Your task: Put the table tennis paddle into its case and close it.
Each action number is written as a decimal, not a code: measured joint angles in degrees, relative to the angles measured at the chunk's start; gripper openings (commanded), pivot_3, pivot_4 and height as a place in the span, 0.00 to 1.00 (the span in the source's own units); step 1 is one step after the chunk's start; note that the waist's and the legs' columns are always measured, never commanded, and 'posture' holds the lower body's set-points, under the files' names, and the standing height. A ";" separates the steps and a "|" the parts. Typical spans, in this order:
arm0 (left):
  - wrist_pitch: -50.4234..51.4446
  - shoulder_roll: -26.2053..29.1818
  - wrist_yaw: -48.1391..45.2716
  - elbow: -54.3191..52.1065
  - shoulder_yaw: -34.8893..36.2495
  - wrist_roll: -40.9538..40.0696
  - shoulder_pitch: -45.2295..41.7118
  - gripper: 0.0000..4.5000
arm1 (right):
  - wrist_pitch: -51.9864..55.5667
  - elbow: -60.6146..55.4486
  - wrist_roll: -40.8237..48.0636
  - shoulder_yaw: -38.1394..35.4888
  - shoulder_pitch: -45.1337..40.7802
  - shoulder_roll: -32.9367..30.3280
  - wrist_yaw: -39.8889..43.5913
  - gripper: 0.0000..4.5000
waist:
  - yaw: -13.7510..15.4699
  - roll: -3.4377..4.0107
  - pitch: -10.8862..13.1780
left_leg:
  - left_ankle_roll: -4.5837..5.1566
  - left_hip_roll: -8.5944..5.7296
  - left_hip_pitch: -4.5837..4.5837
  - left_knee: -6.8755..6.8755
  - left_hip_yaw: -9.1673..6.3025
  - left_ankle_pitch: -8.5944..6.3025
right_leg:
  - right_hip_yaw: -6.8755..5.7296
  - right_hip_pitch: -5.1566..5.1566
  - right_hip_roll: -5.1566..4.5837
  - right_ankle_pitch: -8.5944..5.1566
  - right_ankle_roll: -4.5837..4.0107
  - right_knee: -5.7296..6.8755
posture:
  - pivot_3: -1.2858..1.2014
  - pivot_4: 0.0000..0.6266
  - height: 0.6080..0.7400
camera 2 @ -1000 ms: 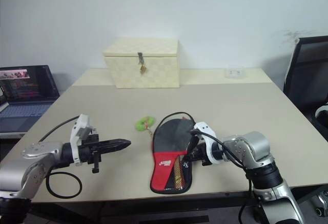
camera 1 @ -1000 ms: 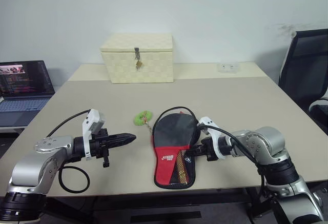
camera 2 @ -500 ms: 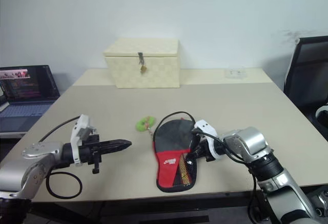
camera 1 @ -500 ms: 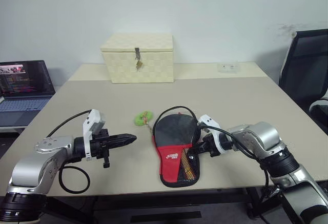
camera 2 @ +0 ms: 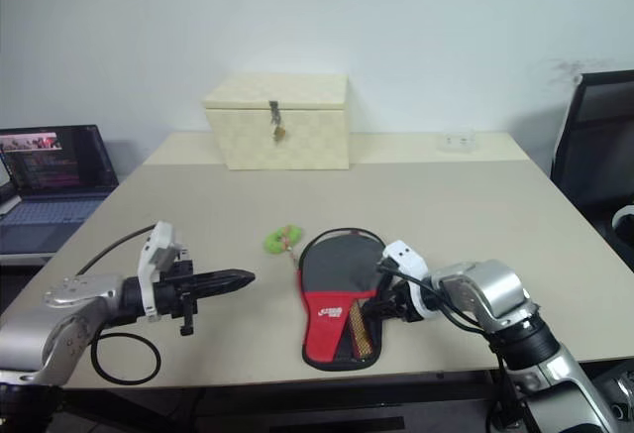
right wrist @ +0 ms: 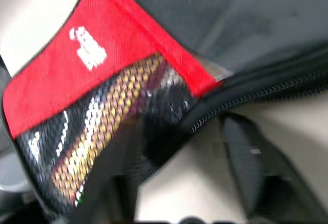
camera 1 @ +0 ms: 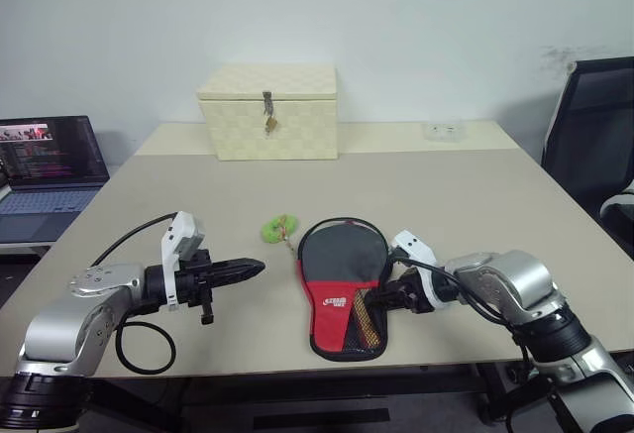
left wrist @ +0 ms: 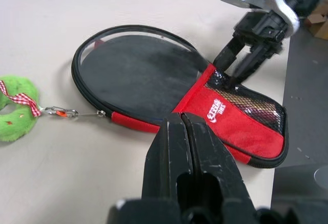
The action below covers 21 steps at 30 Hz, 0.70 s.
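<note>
A: What lies nearest the front edge of the table?

B: The case, flat on the tabletop, its red panel and mesh end toward the front and its round black end away from it. Through the mesh a pale, red-edged handle shows, so the table tennis paddle sits inside.

A: And the grippers?

B: The right gripper is at the case's right edge beside the mesh section, its two fingers parted with a clear gap and clamping nothing. The left gripper hovers well to the left of the case, fingers pressed together, empty.

A: Farther back?

B: A green plush charm lies just left of the case's round end, joined to it by a small clip. A cream checkered box stands near the far edge; a laptop sits at far left.
</note>
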 measured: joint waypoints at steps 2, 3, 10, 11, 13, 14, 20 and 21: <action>0.00 -0.32 0.15 -0.01 0.01 -0.01 0.09 0.00 | -0.16 -2.46 0.32 -1.44 0.36 -0.89 -0.03 0.95 | 0.01 0.02 0.02 | 0.00 0.01 0.01 0.00 0.01 0.00 | 0.01 0.00 0.00 -0.01 0.02 0.02 | 0.52 0.24 1.00; -0.01 -0.52 0.20 -0.03 0.00 -0.04 0.14 0.00 | -0.19 -4.35 0.89 -2.79 0.35 -1.46 0.31 1.00 | 0.03 0.03 0.02 | 0.00 0.01 0.01 0.01 0.00 0.00 | 0.00 0.00 0.00 -0.02 0.03 0.03 | 0.52 0.24 1.00; -0.01 -1.01 0.38 -0.03 0.01 -0.13 0.32 0.00 | -0.34 -13.24 8.83 -11.48 0.94 -2.76 4.54 1.00 | 0.59 0.02 0.02 | 0.00 0.01 0.01 0.02 0.01 0.00 | -0.02 0.03 0.01 -0.02 0.03 0.00 | 0.52 0.24 1.00; -0.01 -1.08 0.39 -0.02 0.01 -0.13 0.32 0.00 | -0.43 -13.77 9.73 -12.00 1.59 -2.76 4.79 1.00 | 0.73 0.02 0.02 | 0.00 0.01 0.01 0.03 0.01 0.00 | -0.02 0.03 0.01 -0.02 0.03 0.00 | 0.52 0.24 1.00; -0.02 -1.15 0.41 0.04 0.00 -0.12 0.31 0.00 | -0.83 -13.82 9.90 -12.01 2.35 -2.31 4.65 1.00 | 0.80 0.02 0.02 | 0.00 0.00 0.01 0.05 0.02 0.00 | -0.01 0.03 0.00 -0.01 0.03 0.02 | 0.52 0.24 1.00; -0.03 -1.37 0.45 0.19 0.00 -0.09 0.24 0.00 | -1.51 -13.31 9.58 -12.02 2.41 -0.92 3.57 1.00 | 0.76 0.02 0.02 | 0.00 0.02 0.03 0.05 0.03 0.00 | 0.01 0.04 0.00 -0.01 0.03 0.02 | 0.52 0.24 1.00; -1.62 -4.08 2.88 2.51 -1.48 2.30 -4.03 0.00 | -11.14 1.66 -0.44 -9.48 -1.01 14.09 -9.99 1.00 | 0.81 0.02 0.01 | -0.02 0.02 0.09 0.12 0.05 0.02 | 0.01 0.04 0.08 0.02 -0.02 0.14 | 0.52 0.24 1.00; -2.14 -4.64 3.73 3.29 -1.77 3.26 -4.72 0.00 | -12.76 3.85 -1.97 -9.00 -1.14 15.77 -11.54 1.00 | 0.83 0.02 0.01 | -0.02 0.00 0.06 0.12 0.05 0.02 | 0.01 0.04 0.08 0.03 -0.05 0.14 | 0.52 0.24 1.00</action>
